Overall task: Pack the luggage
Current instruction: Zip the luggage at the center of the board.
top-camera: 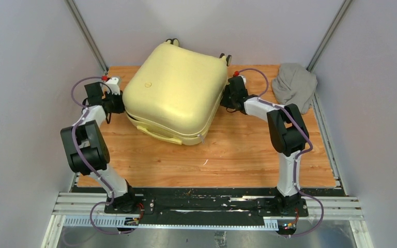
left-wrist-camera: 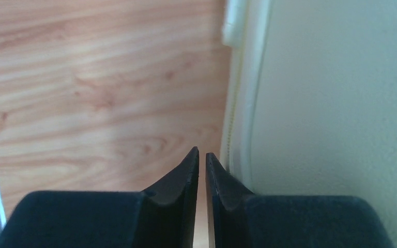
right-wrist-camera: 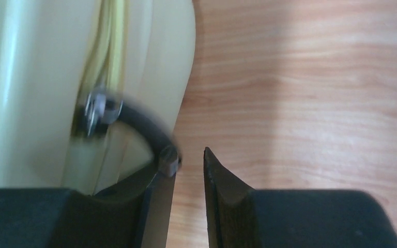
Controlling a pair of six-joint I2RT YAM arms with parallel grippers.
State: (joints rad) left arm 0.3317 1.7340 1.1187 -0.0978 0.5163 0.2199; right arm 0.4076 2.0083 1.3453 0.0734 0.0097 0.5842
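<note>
The suitcase (top-camera: pixel 176 90) lies closed and flat on the table (top-camera: pixel 248 155), towards the far side and a little left of centre, turned at an angle with its wheels (top-camera: pixel 225 57) at the far edge. One arm reaches to each side of it. The left fingers (left-wrist-camera: pixel 195 161) are all but together, only a sliver of gap between the tips and nothing in it; they sit just beside the suitcase's left side, close to its seam (left-wrist-camera: pixel 240 113), over bare wood. The right fingers (right-wrist-camera: pixel 210 163) are a little apart, with wood showing between them, at the suitcase's right side. A black zip pull (right-wrist-camera: pixel 139 121) on a metal ring (right-wrist-camera: pixel 95 108) curves out from the seam there, and its end rests against the tip of the finger nearer the shell, not between the two. A grey cloth (top-camera: pixel 294 85) lies bunched in the far right corner, well apart from the suitcase.
</note>
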